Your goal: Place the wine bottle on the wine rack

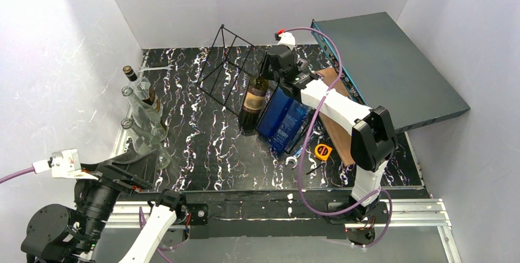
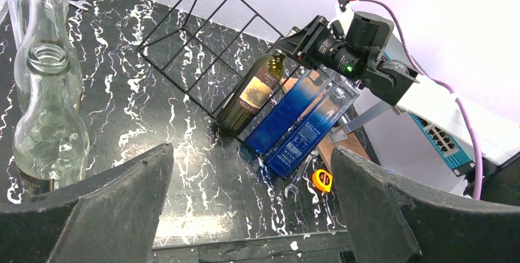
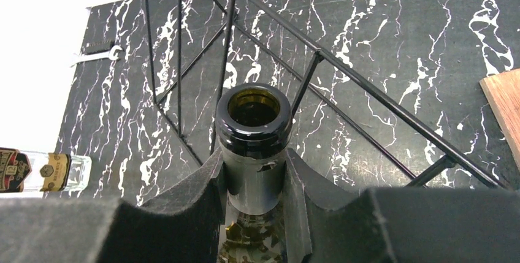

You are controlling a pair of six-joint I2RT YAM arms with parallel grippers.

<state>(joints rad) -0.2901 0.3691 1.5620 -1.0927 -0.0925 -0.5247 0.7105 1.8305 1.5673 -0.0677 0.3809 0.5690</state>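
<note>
Mid-surface, right of centre: dark wine bottle [image 1: 252,102] tilted, open mouth up and toward the back, base low against the black marbled surface [image 1: 202,152]; cannot tell whether it touches. Right end effector [image 3: 253,180] clamped on the bottle's neck just under the lip, one pad each side. Wine rack [image 1: 227,67], black wire, extends behind and left of the bottle. The bottle sits at the rack's near lower edge, in a slot. Two blue boxes [image 1: 284,118] lean just right of the bottle. Yellow tape measure [image 1: 323,151] and wrench [image 1: 295,158] lie in front of them. Left end effector [image 2: 251,152] at the front-left corner, fingers spread wide, holding nothing. Clear glass bottles [image 1: 146,122] line the left edge, well apart from the rack.
</note>
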